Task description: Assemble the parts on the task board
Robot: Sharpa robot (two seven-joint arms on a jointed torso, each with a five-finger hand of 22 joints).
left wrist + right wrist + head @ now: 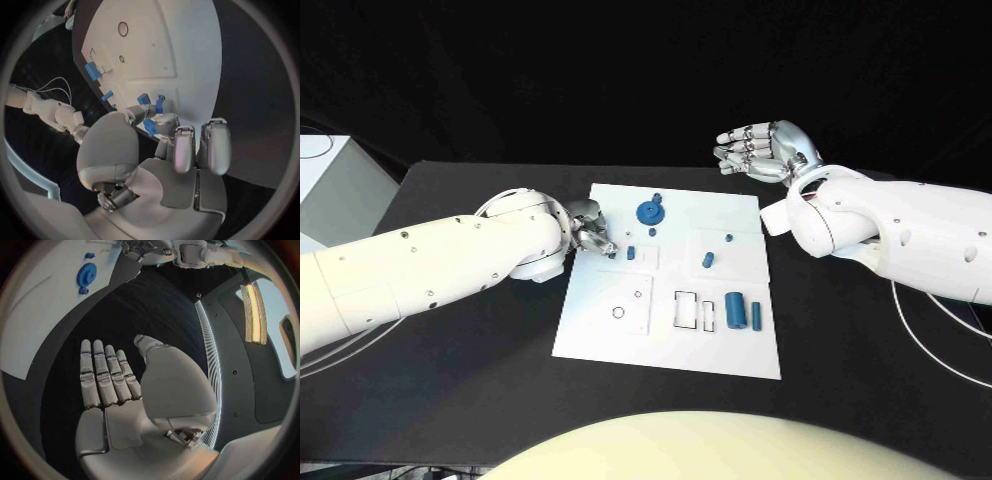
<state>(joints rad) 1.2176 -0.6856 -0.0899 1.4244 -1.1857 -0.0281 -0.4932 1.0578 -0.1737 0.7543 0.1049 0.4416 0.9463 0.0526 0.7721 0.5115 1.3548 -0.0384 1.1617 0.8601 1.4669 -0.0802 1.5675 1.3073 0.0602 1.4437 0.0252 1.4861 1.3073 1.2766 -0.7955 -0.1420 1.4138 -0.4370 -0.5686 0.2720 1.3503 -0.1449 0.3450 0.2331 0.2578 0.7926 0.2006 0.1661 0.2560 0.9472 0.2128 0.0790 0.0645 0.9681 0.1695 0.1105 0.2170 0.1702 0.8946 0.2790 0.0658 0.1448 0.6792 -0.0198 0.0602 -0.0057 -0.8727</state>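
The task board [733, 350] lies flat in the middle of the black bench [459, 380], with bare bench on every side of it — most on the near side and on the right.

The left robot hand [589, 232] is at the board's left edge, about a third of the way down from the far end. In the left wrist view its fingers [164, 121] curl together at a small blue part [150, 127]; whether they actually pinch it or only touch it I cannot tell. The right robot hand [759, 148] is off the board, above the bench beyond the far right corner, fingers straight and side by side, holding nothing [106, 377].

On the board, a round blue gear [648, 211] sits near the far edge. Small blue pieces lie around the middle, among them a short peg [708, 262]. Toward the near right, a blue cylinder [736, 311] lies beside an empty rectangular recess [687, 311] outlined in black. A small round hole [617, 313] is at the near left. No writing is legible.
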